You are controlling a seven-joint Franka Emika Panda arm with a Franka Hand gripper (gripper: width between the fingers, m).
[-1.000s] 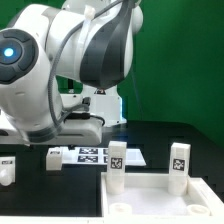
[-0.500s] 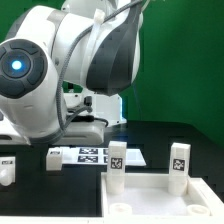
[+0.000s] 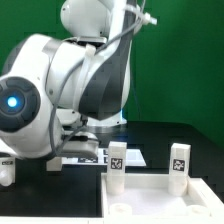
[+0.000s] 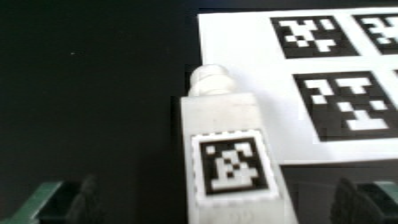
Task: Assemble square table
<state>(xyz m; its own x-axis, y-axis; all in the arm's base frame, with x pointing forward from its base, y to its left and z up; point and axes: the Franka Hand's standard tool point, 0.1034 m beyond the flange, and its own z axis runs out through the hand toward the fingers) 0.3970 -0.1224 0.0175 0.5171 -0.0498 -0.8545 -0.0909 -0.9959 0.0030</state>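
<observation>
A white lying leg (image 4: 219, 140) is seen in the wrist view, flat on the black worktop (image 4: 89, 90), with a black-and-white tag on its upper face. Its pegged end is just beside the marker board (image 4: 311, 90). The tool (image 4: 210, 200) is held wide open. Its dark fingers (image 4: 54, 200) are set on either side of this leg, with a strip of worktop showing on each side, so nothing is gripped.

In the exterior view the square tabletop (image 3: 160, 190) is placed at the exterior view's lower right. A left upright leg (image 3: 117, 158) and a right upright leg (image 3: 179, 160) are stood at its far corners. What appears to be a further leg (image 3: 7, 172) is cut off at the exterior view's left edge. The tool is hidden there by the arm (image 3: 80, 85).
</observation>
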